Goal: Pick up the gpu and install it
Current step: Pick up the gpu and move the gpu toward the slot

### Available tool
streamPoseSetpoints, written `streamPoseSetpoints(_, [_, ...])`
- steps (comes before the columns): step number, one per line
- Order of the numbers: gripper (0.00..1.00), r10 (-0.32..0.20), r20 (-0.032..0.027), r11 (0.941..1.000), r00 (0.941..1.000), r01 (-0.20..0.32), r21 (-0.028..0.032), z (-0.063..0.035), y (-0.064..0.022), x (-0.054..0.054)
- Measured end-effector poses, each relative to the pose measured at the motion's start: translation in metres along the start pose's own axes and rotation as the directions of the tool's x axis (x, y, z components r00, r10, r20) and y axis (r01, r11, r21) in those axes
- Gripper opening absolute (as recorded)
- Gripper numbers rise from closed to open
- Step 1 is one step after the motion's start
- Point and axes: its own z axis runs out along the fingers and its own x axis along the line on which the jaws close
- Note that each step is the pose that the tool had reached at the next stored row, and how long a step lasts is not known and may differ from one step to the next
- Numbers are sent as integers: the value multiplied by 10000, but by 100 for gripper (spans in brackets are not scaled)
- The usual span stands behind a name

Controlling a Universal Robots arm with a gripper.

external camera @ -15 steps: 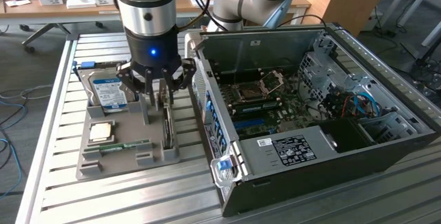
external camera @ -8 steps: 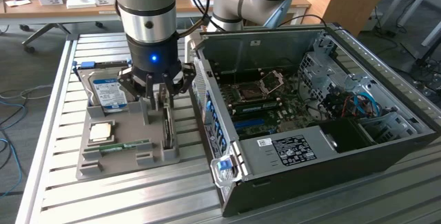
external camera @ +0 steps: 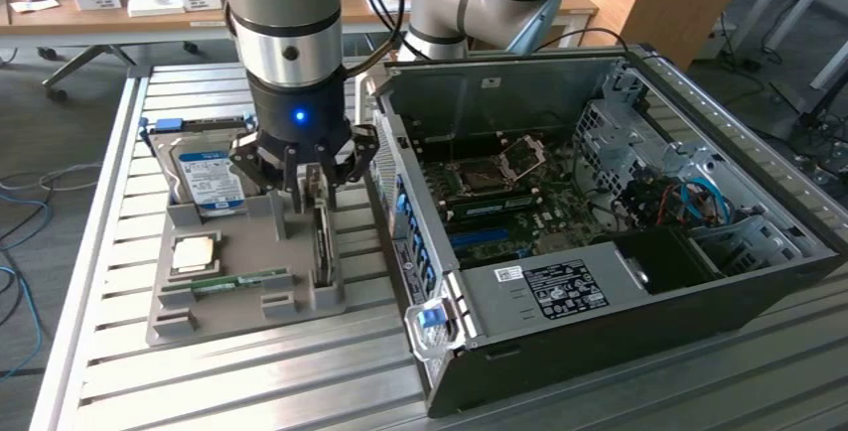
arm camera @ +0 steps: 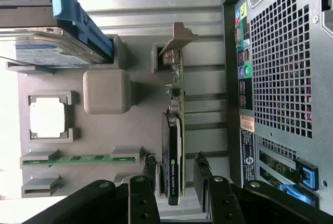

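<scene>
The end effector (external camera: 308, 173) is released, and its two fingers (arm camera: 150, 171) stand on either side of the gpu (arm camera: 174, 130) with a small gap on each side, so nothing is gripped yet. The gpu stands on its edge in a slot of the grey tray (external camera: 252, 297), on the bench (external camera: 265, 391), just beside the open computer case (external camera: 597, 282). I judge this to be the pick-up step, shortly before the grasp. A good grip would need both fingers to press the flat faces evenly, so that the card does not tilt in its slot.
</scene>
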Motion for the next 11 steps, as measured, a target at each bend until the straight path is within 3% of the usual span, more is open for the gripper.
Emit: streamPoseSetpoints(11, [43,-1,-2,10000,10000,1,1,126,-2,-53])
